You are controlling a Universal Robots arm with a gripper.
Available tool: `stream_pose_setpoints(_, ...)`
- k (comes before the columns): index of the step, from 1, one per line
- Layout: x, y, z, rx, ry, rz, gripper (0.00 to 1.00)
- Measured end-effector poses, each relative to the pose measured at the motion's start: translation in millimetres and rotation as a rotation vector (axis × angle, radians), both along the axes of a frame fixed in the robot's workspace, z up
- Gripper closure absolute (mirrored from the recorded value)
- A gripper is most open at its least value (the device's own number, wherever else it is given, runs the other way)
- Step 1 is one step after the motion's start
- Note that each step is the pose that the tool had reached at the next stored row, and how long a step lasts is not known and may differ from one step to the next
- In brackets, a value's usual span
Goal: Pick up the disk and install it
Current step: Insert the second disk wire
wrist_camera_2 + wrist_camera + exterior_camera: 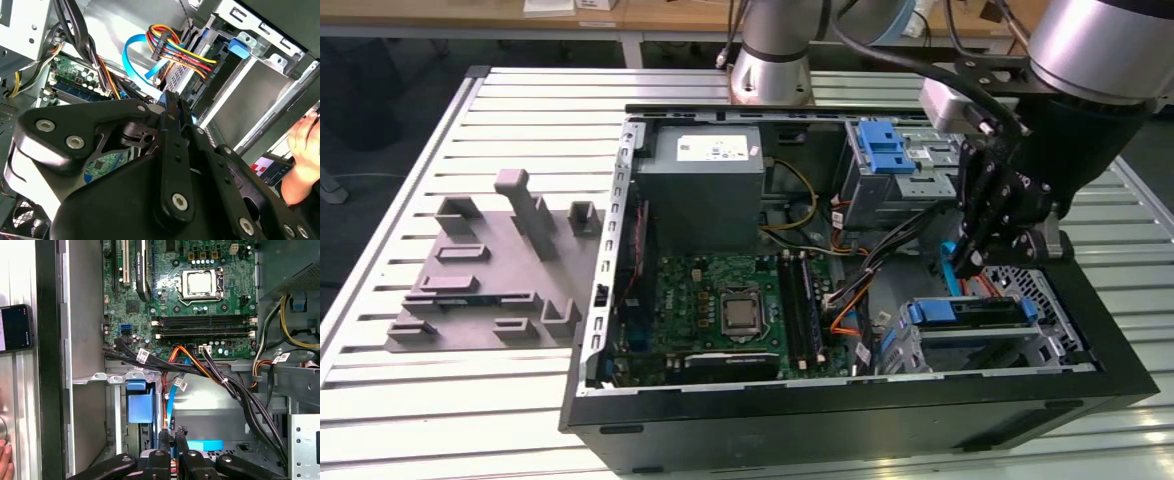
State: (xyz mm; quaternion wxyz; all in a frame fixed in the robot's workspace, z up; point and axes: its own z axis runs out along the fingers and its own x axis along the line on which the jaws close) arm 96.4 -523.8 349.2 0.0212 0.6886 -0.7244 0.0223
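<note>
Your black linkage gripper [971, 262] hangs inside the open black computer case [854, 400], on the exterior view's right. As far as I can judge, its jaws are drawn close together and pinch something thin, perhaps the end of the flat blue data cable. The exterior view gives you just a blue strip of the cable beside the fingertips. In the second wrist view I take the green board with a blue border [102, 165] behind the linkage to be the computer's motherboard. Just under the gripper sits the silver metal cage with the blue plastic latch [967, 312], and the disk in its blue frame is already inside. To do this step well, please move slowly near the cage. Take care with the bundle of black cables [240, 390] and the flat blue data cable [132, 55], because both pass very near the cage and could catch on an edge.
</note>
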Motion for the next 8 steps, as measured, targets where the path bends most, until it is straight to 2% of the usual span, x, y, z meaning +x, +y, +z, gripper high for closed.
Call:
stream_pose_setpoints(2,0.0,-1.1,-0.1,-0.0001,0.0,0.0,0.84)
stream_pose_setpoints(6,0.2,-10.2,-1.2,0.0002,0.0,0.0,0.84)
stream_pose_setpoints(8,0.9,-13.1,-1.8,0.0002,0.0,0.0,0.84)
